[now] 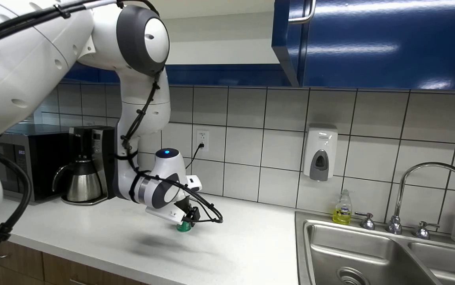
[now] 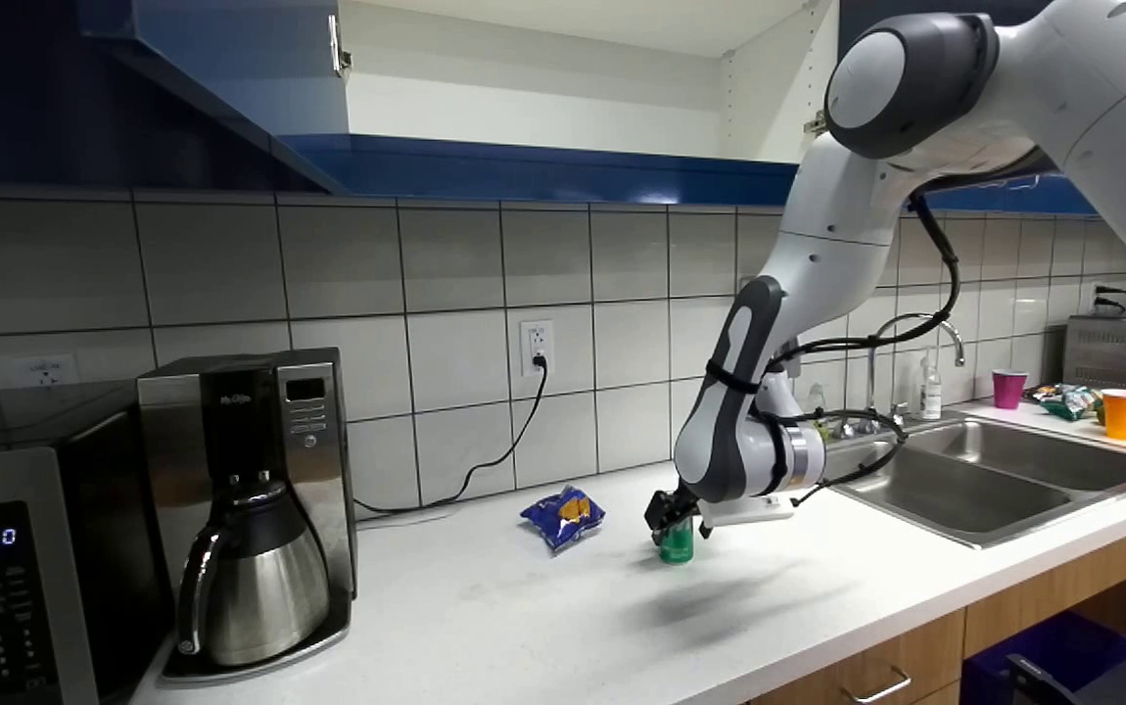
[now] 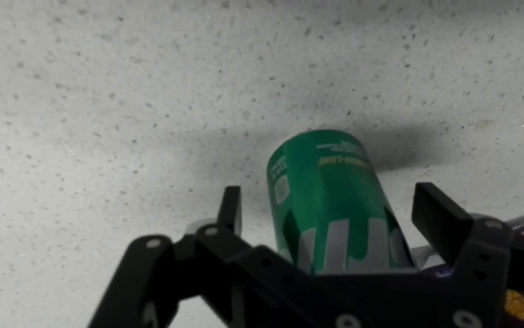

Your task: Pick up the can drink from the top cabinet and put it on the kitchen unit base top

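Observation:
The green can drink (image 1: 184,227) stands upright on the white kitchen unit base top (image 1: 251,237). It also shows in an exterior view (image 2: 678,544), and large in the wrist view (image 3: 330,196), where its top is hidden behind the gripper body. My gripper (image 3: 327,196) is open around the can, with one finger on each side and a visible gap on both. In both exterior views the gripper (image 2: 682,529) is low over the counter, covering the can's upper part. The top cabinet (image 2: 563,162) stands open above, with its white interior showing.
A blue-and-yellow packet (image 2: 563,515) lies on the counter near the can. A coffee maker (image 2: 269,578) and microwave (image 2: 24,548) stand at one end. The steel sink (image 1: 304,253) is at the other side, with a soap bottle (image 1: 342,210) behind. An open blue door (image 2: 230,69) hangs above.

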